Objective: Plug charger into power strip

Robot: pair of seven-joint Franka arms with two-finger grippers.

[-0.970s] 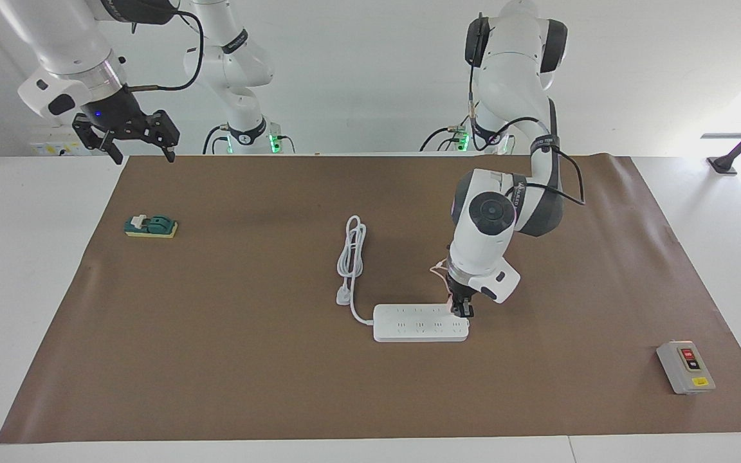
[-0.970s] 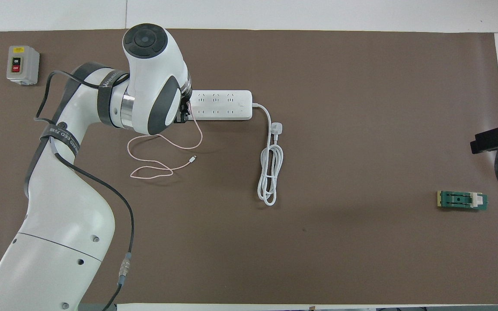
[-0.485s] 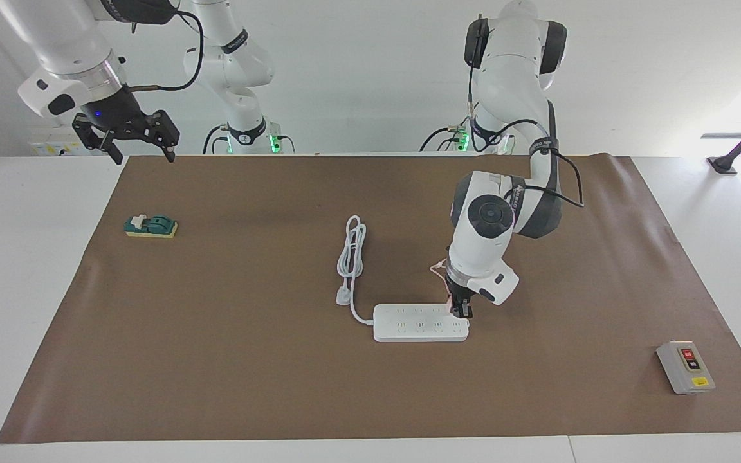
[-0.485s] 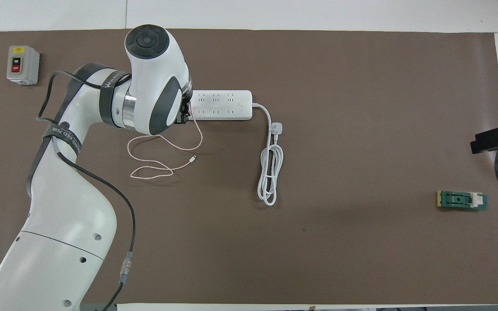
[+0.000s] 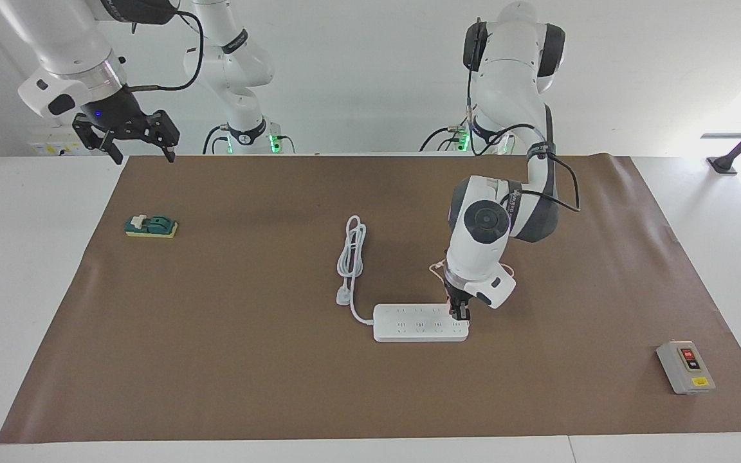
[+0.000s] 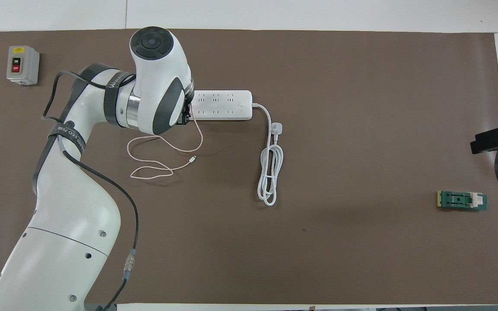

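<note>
Facing view: the left gripper (image 5: pixel 460 314) points straight down onto the power strip (image 5: pixel 419 325), at the strip's end toward the left arm's end of the table. Its fingers are closed tight, and a thin pink cable (image 6: pixel 162 151) runs from between them. The charger itself is hidden inside the closed fingers, so whether its pins are already in a socket cannot be told. Directly below the gripper, the strip lies flat on the brown table mat (image 5: pixel 216 360). Nearer the robots than the gripper, the pink cable trails in loose loops across the mat. From the strip's other end, away from the gripper, a thick white cord (image 5: pixel 352 257) runs to a coiled bundle with a white plug (image 5: pixel 343 296). The right gripper (image 5: pixel 129 138) waits with jaws spread wide, holding nothing, raised above the middle of the mat's edge at the right arm's end of the table.
</note>
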